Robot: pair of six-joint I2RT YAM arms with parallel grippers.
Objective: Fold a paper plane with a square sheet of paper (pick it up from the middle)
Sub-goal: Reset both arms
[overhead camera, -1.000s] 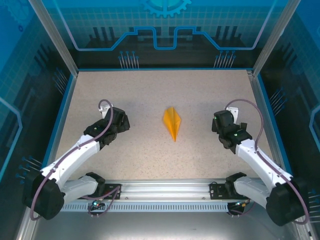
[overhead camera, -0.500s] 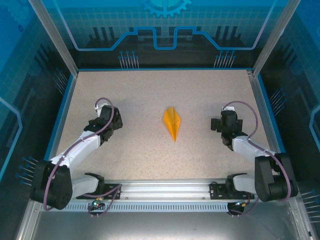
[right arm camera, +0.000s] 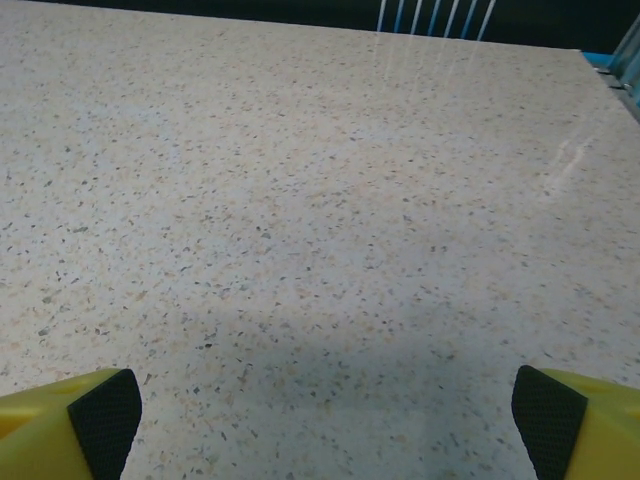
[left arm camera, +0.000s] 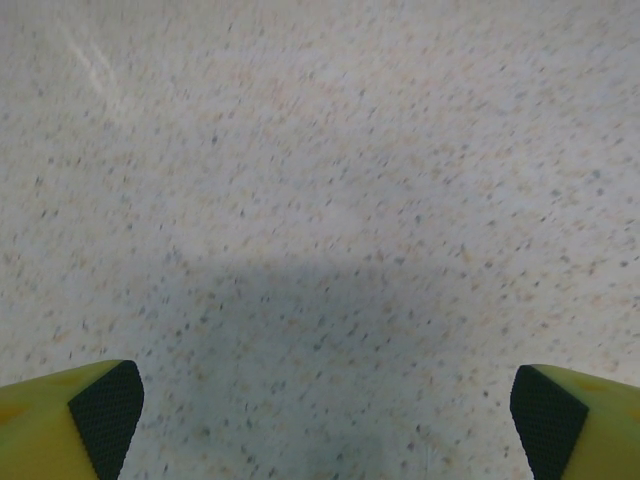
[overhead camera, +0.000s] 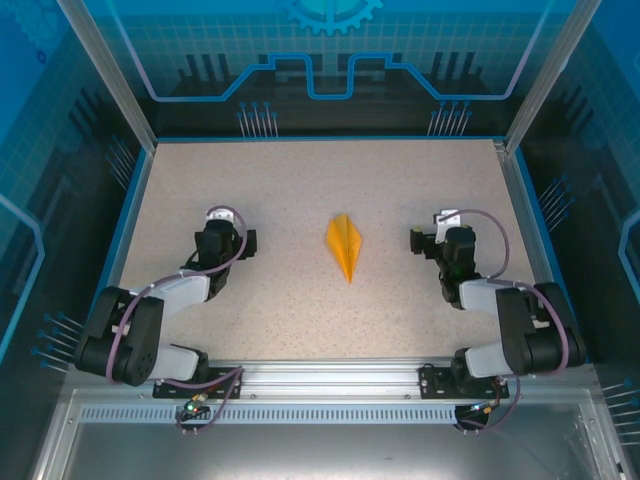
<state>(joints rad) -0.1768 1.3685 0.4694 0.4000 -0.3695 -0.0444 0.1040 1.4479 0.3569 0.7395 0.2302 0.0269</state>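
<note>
The orange-yellow paper plane lies flat at the middle of the speckled table, a slim dart with its point toward the near edge. My left gripper sits well to its left and my right gripper well to its right, both apart from it. In the left wrist view the yellow fingertips stand wide apart over bare table, nothing between them. The right wrist view shows the same: spread fingertips, open, with bare table between. The flat square sheet is not here; the paper is folded.
The speckled table has a blue rim and metal frame posts around it. The arm bases sit on a rail at the near edge. Both arms are folded low.
Both arms have folded down; the grippers have turned and lowered toward the table. The paper plane has not moved.
</note>
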